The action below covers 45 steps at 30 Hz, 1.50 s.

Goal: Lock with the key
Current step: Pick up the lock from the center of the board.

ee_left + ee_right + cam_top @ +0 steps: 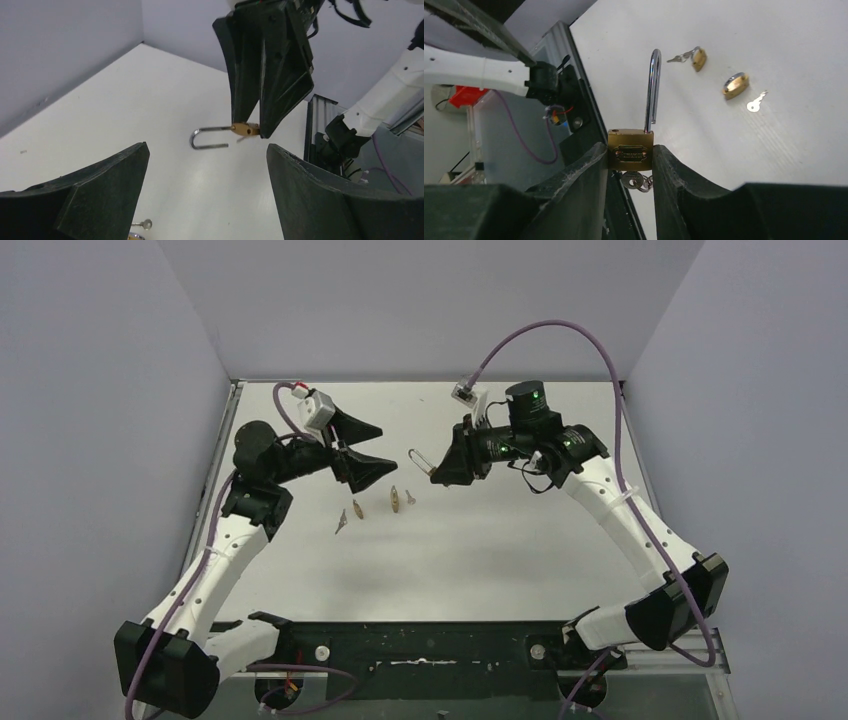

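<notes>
**Right end effector** (629,150): clenched on the brass body of the task padlock (630,151), one finger on each side face. The assembly is held near the middle of the tabletop (500,560) and appears to be raised off it.

**Task padlock:** unlocked. In the left wrist view the long shackle (205,138) is seen with one leg seated in the body and the other leg ending short of it. The shackle is pointed towards the left arm.

**Key** (636,181): observed at the underside of the body, between the fingers and partly hidden by them. Whether it is fully seated cannot be told.

**Left end effector** (385,448): released, with the jaws spread wide and nothing between them. It is held facing the shackle and apart from it.

**Other items on the tabletop**, between the two arms:
- A small brass padlock (736,85) lies just beside a loose key (756,102).
- A second small padlock (698,58) lies near it, with a bunch of keys (679,57) touching it.
</notes>
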Each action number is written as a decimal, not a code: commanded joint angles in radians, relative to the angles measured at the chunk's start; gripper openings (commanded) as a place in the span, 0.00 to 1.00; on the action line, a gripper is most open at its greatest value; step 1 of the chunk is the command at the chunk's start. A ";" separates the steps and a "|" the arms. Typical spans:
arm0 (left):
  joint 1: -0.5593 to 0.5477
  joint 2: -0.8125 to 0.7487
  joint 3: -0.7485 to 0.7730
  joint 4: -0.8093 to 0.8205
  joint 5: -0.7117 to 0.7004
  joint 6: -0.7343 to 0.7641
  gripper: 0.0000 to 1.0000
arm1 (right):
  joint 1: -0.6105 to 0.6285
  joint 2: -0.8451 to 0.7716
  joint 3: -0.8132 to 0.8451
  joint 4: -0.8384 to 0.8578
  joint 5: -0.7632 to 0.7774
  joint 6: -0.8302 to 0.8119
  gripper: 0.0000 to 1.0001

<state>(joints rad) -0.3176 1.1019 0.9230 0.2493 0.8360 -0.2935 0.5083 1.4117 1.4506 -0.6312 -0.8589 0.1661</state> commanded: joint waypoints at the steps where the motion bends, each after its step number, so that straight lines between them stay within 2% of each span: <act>1: 0.069 -0.005 0.029 0.300 0.301 -0.126 0.85 | 0.052 -0.050 0.014 -0.055 -0.124 0.014 0.08; 9: 0.070 0.087 0.042 0.667 0.559 -0.524 0.81 | 0.091 -0.071 0.068 -0.090 -0.163 0.022 0.08; 13: 0.065 0.103 0.030 0.774 0.628 -0.636 0.80 | 0.093 -0.067 0.098 -0.090 -0.186 0.024 0.09; 18: 0.066 0.095 0.023 0.773 0.637 -0.639 0.79 | 0.095 -0.063 0.132 -0.114 -0.209 0.010 0.09; 23: 0.082 0.100 0.037 0.689 0.590 -0.579 0.80 | 0.097 -0.072 0.148 -0.127 -0.220 0.003 0.09; 33: 0.058 0.130 0.065 0.673 0.528 -0.571 0.79 | 0.108 -0.081 0.151 -0.105 -0.232 0.015 0.11; 40: 0.004 0.153 0.081 0.669 0.548 -0.577 0.72 | 0.113 -0.071 0.153 -0.083 -0.234 0.025 0.13; 45: -0.022 0.177 0.098 0.670 0.568 -0.589 0.62 | 0.114 -0.068 0.152 -0.079 -0.235 0.024 0.13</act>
<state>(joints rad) -0.3225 1.2648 0.9630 0.9081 1.3880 -0.8791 0.6125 1.3666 1.5517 -0.7704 -1.0603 0.1764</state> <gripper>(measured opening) 0.656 0.334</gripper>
